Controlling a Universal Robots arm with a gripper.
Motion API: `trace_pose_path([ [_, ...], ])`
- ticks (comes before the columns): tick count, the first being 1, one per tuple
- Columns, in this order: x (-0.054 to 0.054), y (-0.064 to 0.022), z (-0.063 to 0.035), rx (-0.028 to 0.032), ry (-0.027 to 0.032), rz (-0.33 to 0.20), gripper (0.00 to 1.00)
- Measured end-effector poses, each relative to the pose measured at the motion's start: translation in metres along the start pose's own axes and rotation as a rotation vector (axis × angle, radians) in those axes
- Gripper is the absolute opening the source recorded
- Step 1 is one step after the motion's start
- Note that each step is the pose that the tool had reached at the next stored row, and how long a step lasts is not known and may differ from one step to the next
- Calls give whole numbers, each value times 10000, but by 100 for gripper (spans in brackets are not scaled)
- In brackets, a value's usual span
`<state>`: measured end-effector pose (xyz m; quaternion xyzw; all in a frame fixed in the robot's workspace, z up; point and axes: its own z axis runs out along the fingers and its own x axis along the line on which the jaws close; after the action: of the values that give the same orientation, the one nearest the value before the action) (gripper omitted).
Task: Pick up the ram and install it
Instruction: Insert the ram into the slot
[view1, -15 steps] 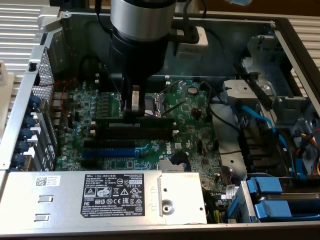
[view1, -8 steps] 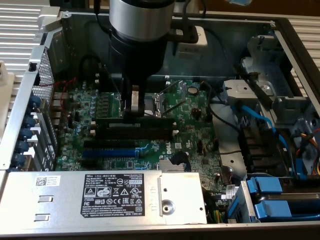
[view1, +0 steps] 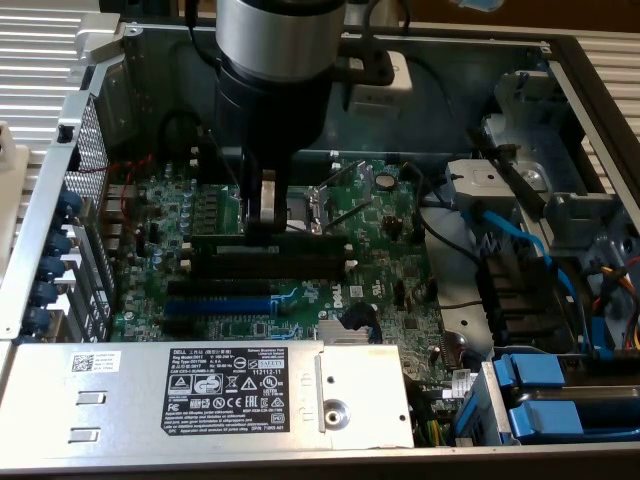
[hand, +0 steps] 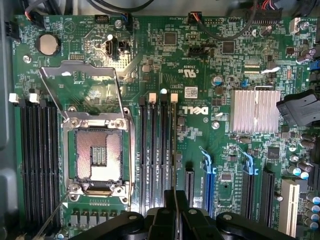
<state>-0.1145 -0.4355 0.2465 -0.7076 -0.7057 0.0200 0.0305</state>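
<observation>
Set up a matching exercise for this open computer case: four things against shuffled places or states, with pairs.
1. black robot gripper
2. square metal processor socket
3. silver finned heatsink
4. round silver coin battery

A. beside the white DELL lettering
B. shut, over the long black slots
C. metal cover frame flipped open
D. near the green board's edge

Pairs: 1-B, 2-C, 3-A, 4-D

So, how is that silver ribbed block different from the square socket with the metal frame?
The silver ribbed block is bright and covered in fine parallel fins; the square socket shows a coppery grid inside a dark border. The block is one closed piece, while the socket's metal frame stands swung open. Both sit flat on the green motherboard.
</observation>
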Motion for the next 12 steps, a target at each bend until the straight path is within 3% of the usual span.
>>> trace_pose_path([
  [4,0,0,0,-12,1,0,12],
  [7,1,0,2,-66,1,0,12],
  [12,1,0,2,-67,0,-1,12],
])
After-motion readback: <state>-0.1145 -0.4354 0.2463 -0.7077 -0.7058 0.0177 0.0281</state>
